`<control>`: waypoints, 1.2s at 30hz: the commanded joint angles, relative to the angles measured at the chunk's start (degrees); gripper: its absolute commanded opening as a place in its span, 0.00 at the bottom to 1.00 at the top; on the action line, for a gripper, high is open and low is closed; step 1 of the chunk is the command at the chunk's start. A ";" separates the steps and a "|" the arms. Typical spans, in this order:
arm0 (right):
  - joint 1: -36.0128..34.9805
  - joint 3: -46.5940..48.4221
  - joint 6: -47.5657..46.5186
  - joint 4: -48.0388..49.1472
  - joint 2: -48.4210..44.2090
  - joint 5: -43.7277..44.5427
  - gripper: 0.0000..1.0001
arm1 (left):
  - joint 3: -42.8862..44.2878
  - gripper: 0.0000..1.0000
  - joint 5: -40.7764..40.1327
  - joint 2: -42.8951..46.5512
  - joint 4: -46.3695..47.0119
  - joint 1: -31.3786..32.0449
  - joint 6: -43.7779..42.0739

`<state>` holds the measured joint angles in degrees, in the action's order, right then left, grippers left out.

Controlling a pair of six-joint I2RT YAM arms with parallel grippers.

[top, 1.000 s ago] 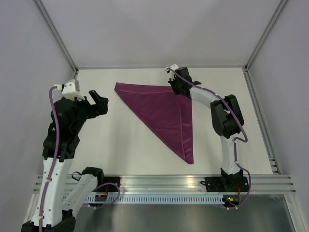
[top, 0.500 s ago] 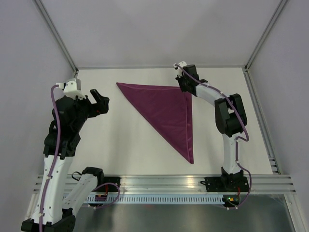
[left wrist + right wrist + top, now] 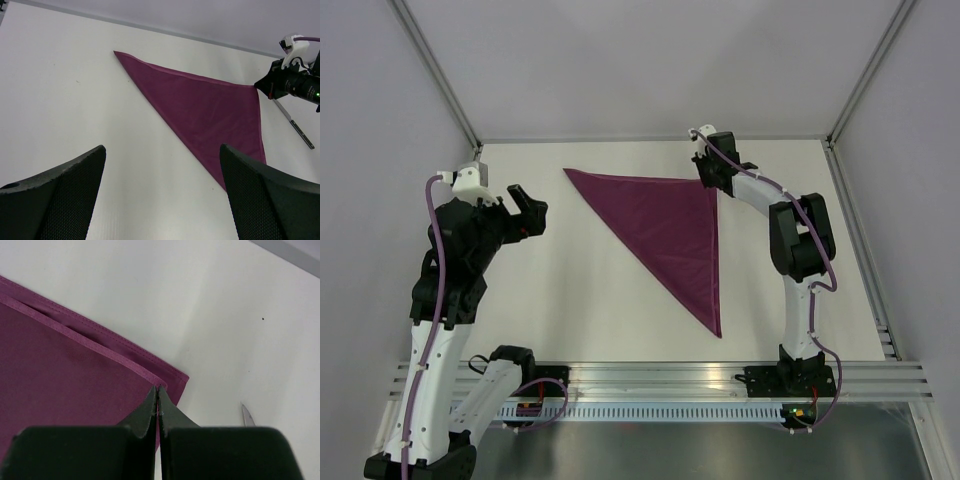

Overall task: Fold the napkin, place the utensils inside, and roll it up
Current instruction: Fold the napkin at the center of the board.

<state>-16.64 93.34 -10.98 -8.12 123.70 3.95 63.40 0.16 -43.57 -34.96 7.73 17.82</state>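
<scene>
white table (image 3: 580, 290) carries the plum-purple satin cloth napkin (image 3: 670, 225), already folded into a triangle. right gripper (image 3: 158, 388) pinches its far right corner, jaws closed. left gripper (image 3: 525, 208) hovers wide apart, empty. slim black-handled table knife (image 3: 296, 126) lies just beside the cloth, not yet inside; rolling remains.

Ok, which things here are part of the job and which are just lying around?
Job: napkin, folded to a triangle; knife right of it; right gripper pinching its far right corner.
Not job: table, aluminium rail, enclosure walls; all fixtures.
</scene>
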 commanded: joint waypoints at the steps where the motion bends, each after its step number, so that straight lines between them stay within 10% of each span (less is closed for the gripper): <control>1: 0.56 0.35 -0.44 1.18 0.05 1.59 0.01 | 0.15 0.98 1.07 -0.02 2.00 -0.26 -2.09; 32: 2.32 1.75 -1.23 0.39 3.83 2.56 0.01 | -0.99 0.98 1.24 -0.02 2.00 -0.26 -2.09; 36: 2.67 3.51 -1.23 -0.41 4.18 2.21 0.33 | -1.08 0.98 1.15 0.15 2.00 -0.26 -2.09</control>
<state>-14.57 93.89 -11.46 -8.03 126.76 4.91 62.43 0.19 -43.57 -34.85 7.73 17.82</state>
